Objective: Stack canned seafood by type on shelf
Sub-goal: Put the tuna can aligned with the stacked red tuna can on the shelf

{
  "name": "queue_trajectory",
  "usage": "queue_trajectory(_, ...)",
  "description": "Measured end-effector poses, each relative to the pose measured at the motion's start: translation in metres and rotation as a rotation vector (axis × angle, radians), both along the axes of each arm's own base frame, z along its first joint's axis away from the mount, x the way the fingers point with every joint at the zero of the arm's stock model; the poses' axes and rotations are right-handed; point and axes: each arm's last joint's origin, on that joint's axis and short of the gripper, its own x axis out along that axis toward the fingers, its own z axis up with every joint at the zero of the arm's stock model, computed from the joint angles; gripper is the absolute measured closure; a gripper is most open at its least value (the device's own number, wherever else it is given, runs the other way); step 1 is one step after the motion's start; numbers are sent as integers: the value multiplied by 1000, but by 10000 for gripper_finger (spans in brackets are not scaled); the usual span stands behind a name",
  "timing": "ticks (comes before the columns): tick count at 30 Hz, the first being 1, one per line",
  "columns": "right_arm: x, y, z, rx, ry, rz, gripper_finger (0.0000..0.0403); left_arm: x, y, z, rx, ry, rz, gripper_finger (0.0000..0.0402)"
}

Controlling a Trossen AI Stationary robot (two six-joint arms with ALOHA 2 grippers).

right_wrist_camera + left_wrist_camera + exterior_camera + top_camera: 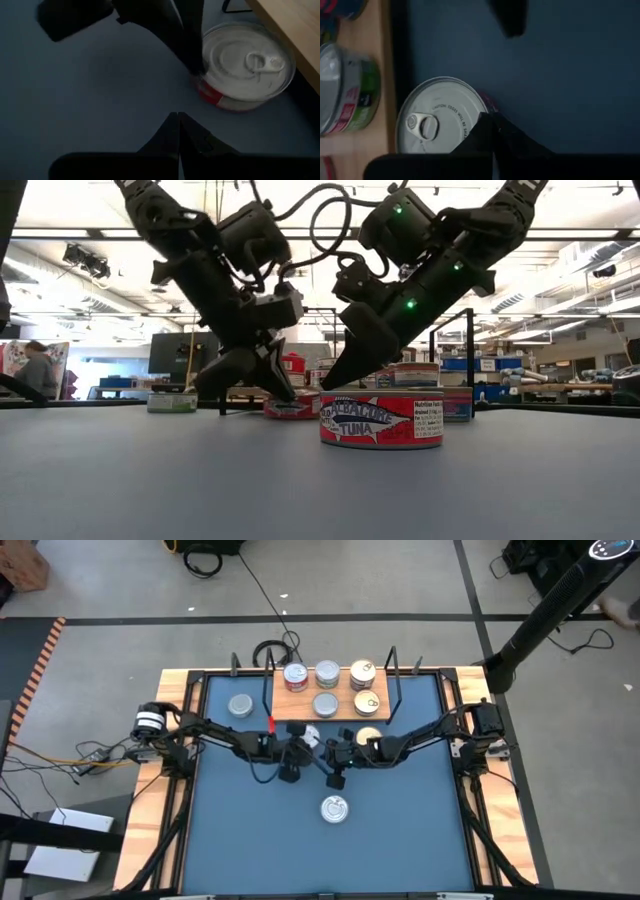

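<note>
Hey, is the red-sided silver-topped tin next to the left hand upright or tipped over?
Upright: the red-sided silver-topped tin sits flat on the blue table, pull-tab lid facing up.

A grey floor (pixel 380 580) with black cables (pixel 262 590) surrounds the table; ceiling strip lights (pixel 560 232) glow overhead.

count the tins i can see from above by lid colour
silver-lid tins: 6
gold-lid tins: 3 (one partly under the right arm)
total: 9
</note>
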Motion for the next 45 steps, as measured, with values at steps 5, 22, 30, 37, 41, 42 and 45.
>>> queue_trajectory(5,0,5,0,-5,2,20,396,9,-5,14,-82,-1,-6,400)
queue_trajectory(22,-7,37,17,-62,-18,95,391,-9,-19,68,-304,-96,68,401)
queue_trajectory(30,-14,55,31,-170,-38,93,355,-25,-6,98,-303,-203,156,401)
queue_trajectory(37,-15,56,31,-177,-39,95,343,-21,21,95,-152,-208,212,401)
queue_trajectory(41,-15,56,31,-178,-37,96,345,-17,44,83,-111,-167,251,401)
queue_trajectory(42,-15,56,31,-178,-37,96,345,-16,49,81,-105,-165,266,401)
queue_trajectory(45,-15,56,31,-179,-32,96,345,-17,63,76,-94,-151,313,401)
